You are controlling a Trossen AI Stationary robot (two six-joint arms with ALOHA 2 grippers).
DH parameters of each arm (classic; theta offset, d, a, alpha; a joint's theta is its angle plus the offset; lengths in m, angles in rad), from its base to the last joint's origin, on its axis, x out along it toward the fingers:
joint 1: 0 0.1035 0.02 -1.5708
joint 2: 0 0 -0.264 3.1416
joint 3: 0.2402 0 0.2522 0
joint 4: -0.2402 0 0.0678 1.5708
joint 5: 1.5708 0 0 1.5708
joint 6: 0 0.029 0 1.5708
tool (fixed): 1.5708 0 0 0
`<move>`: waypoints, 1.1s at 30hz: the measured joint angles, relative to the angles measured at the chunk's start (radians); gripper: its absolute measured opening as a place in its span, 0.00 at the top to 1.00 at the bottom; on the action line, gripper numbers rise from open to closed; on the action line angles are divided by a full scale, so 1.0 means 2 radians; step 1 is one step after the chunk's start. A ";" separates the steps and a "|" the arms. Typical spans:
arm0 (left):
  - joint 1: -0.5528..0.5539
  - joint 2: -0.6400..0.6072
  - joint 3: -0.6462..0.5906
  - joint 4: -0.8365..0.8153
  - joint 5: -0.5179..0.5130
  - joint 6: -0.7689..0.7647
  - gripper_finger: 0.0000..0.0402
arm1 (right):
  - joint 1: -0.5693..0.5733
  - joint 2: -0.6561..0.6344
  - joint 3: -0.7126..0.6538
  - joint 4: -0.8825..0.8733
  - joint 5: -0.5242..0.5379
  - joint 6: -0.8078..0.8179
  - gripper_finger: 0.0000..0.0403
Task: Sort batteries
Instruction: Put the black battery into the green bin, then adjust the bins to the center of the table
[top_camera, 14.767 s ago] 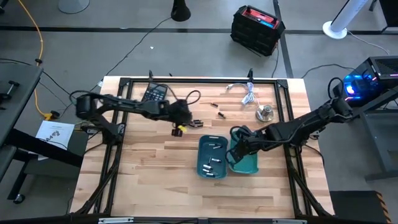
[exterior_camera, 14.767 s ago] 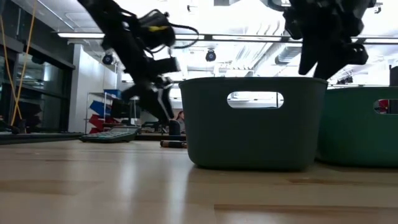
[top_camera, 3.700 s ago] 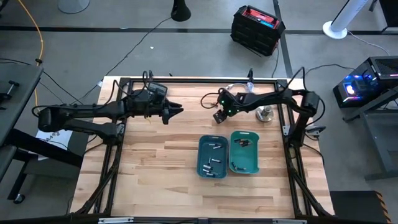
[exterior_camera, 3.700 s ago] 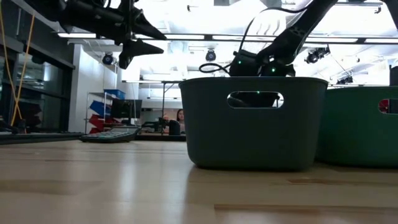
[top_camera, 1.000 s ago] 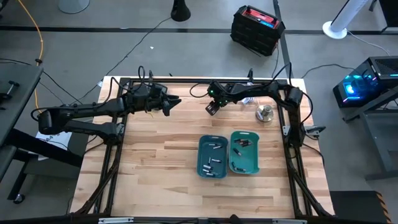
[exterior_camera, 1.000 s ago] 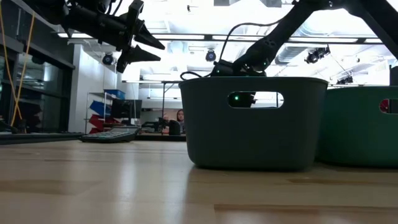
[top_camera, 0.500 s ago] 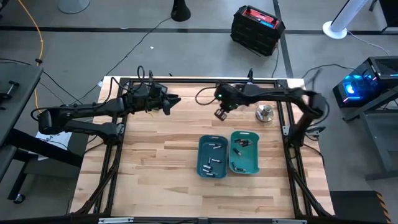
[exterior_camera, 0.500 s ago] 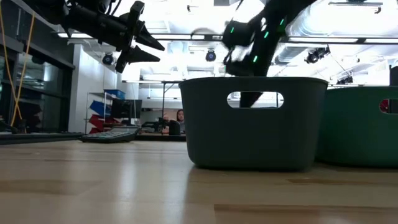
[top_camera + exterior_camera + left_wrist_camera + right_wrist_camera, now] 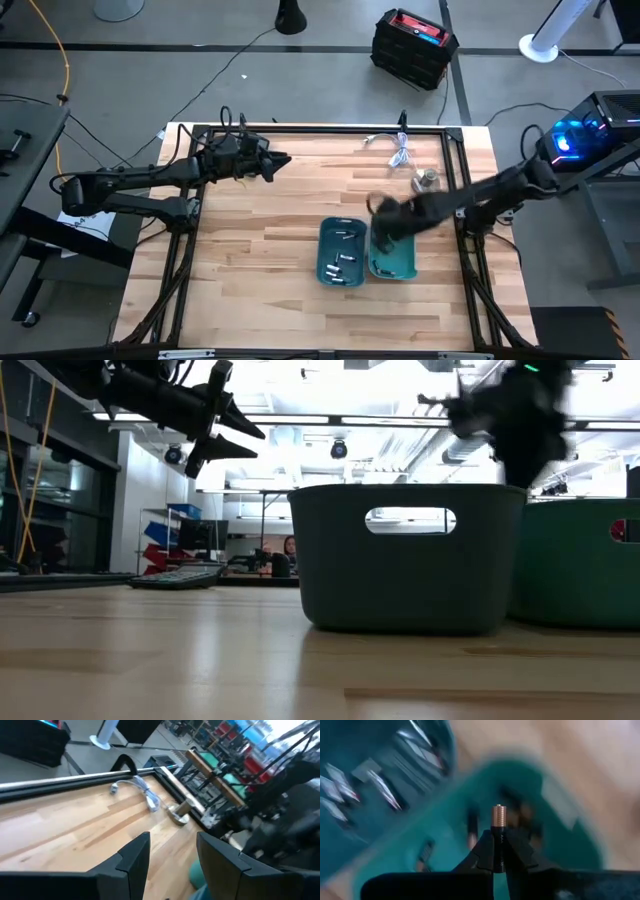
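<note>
Presently: right gripper [image 9: 499, 851] above green plastic bin [image 9: 398, 262], jaws pinching dark copper-tipped cylindrical battery [image 9: 499, 827] upright, apparently for dropping among like cells. Left gripper [image 9: 172, 855] parked by table's far edge, jaws spread, empty.

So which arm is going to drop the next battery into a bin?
The right one, probably: the right gripper holds a dark battery above the green bin. The left gripper hovers open at the table's far edge.
</note>
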 joint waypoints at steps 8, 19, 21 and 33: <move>-0.001 0.000 0.000 0.029 0.033 0.011 0.61 | 0.101 0.001 -0.092 0.089 -0.011 0.240 0.94; -0.023 0.000 0.000 0.042 0.046 0.025 0.61 | 0.071 0.000 -0.022 0.012 0.007 0.143 0.60; -0.033 0.005 0.003 0.038 0.045 0.028 0.62 | 0.060 0.000 0.002 -0.040 -0.004 0.114 0.59; -0.144 0.066 0.066 -0.267 -0.035 0.098 0.99 | 0.094 -0.004 -0.041 -0.129 -0.089 0.165 0.97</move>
